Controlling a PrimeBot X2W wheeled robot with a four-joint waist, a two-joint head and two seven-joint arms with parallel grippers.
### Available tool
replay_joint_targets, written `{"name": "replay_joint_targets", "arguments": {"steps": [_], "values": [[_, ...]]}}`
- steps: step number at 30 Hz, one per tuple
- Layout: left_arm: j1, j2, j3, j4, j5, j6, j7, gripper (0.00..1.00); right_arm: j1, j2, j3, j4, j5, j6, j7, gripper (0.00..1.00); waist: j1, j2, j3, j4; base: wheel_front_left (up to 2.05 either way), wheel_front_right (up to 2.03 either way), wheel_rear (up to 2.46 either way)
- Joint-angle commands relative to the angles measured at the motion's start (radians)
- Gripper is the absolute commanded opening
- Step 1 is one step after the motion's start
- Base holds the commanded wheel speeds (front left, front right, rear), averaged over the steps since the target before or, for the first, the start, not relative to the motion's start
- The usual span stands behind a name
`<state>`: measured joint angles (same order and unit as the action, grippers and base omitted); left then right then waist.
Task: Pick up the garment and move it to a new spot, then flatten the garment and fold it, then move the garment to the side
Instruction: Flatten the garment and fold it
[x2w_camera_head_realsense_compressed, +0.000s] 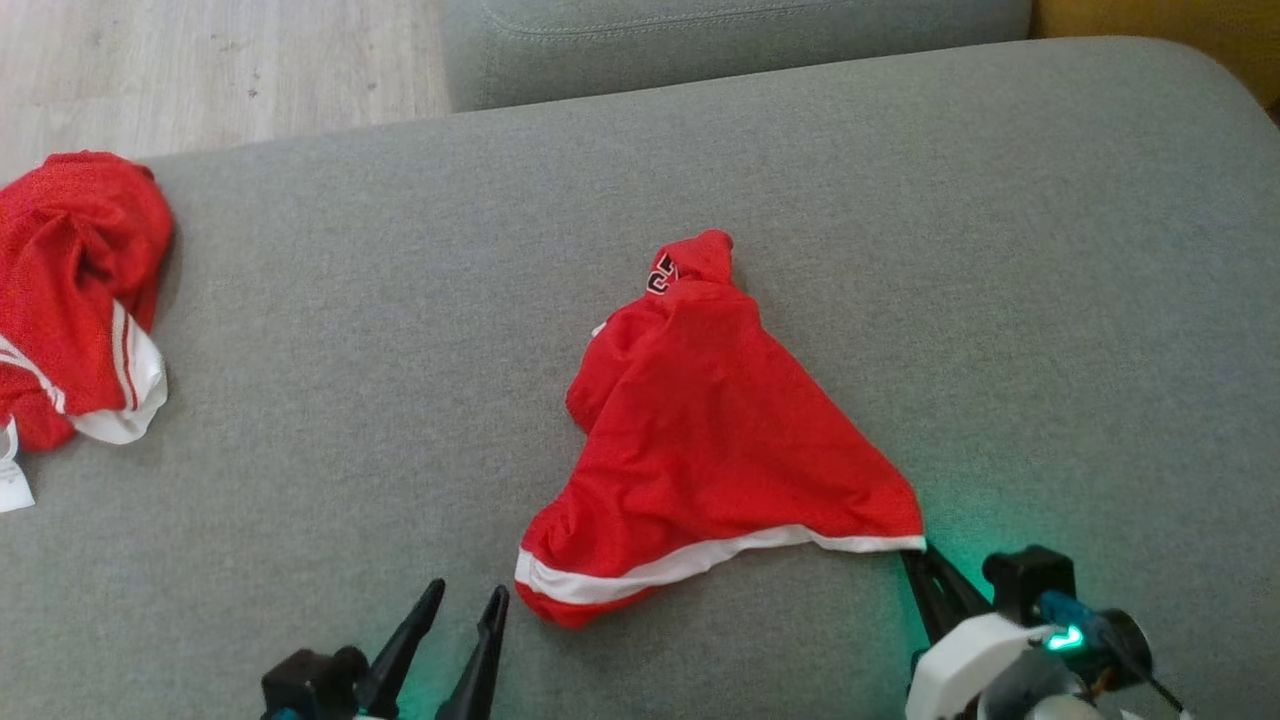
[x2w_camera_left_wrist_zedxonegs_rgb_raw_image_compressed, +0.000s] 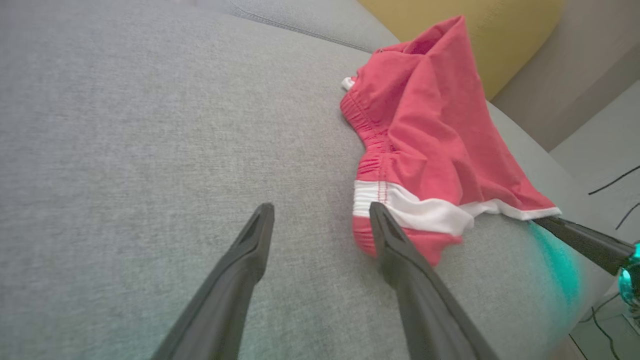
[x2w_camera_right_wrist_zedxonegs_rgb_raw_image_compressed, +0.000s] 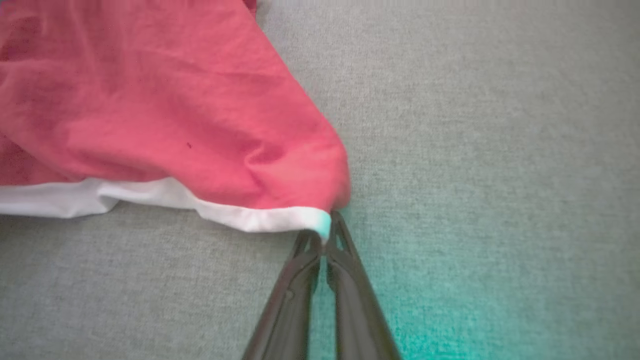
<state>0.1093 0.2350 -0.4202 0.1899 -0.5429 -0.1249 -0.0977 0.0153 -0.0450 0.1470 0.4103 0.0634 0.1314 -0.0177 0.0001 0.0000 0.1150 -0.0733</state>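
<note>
Two heaps of red cloth lie on the grey sofa (x2w_camera_head_realsense_compressed: 350, 300) in the head view. The garment (x2w_camera_head_realsense_compressed: 710, 440) sits near the middle, bunched into a rough triangle with a white hem (x2w_camera_head_realsense_compressed: 660, 570) along its near edge. A second garment (x2w_camera_head_realsense_compressed: 75, 290) is crumpled at the far left, well apart from it (that one has white stripes too). The left hand (x2w_camera_head_realsense_compressed: 467, 590) is at the lower left, fingers apart and holding nothing, its tips just beside the garment's near left corner. The right hand (x2w_camera_head_realsense_compressed: 918, 552) is at the lower right, fingers together at the hem's right corner, with green light on the sofa beside it. Pale floor (x2w_camera_head_realsense_compressed: 200, 60) shows at the upper left.

From the left wrist, the two dark fingers stand wide over bare sofa. One tip overlaps the garment's white band; whether it touches I cannot tell. The garment rises to a peak at the upper right, its gathered waistband facing the camera, a yellow cushion (x2w_camera_left_wrist_zedxonegs_rgb_raw_image_compressed: 500, 30) behind it. The right hand's fingers come in from the right edge and meet the hem's far corner.

From the right wrist, the fingers are pressed together, clamped on the very corner of the hem (tinted green there). The garment spreads away to the upper left, and plain sofa lies to the right.
</note>
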Motion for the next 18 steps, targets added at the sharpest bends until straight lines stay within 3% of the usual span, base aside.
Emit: {"name": "replay_joint_targets", "arguments": {"steps": [1, 18], "values": [[-0.046, 0.013, 0.018, -0.032, -0.014, -0.006, -0.001, 1.0, -0.043, -0.005, 0.015, -0.022, 0.005, -0.001, -0.016, 0.0, -0.0001, 0.0, 0.001, -0.001, 0.0, 0.0, 0.0], [-0.137, 0.083, -0.158, -0.014, -0.115, -0.006, 0.001, 1.0, -0.129, -0.005, -0.144, 0.014, -0.166, -0.001, 0.0, 0.0, -0.0001, 0.0, 0.029, -0.021, 0.0, 0.0, 0.0]]}}
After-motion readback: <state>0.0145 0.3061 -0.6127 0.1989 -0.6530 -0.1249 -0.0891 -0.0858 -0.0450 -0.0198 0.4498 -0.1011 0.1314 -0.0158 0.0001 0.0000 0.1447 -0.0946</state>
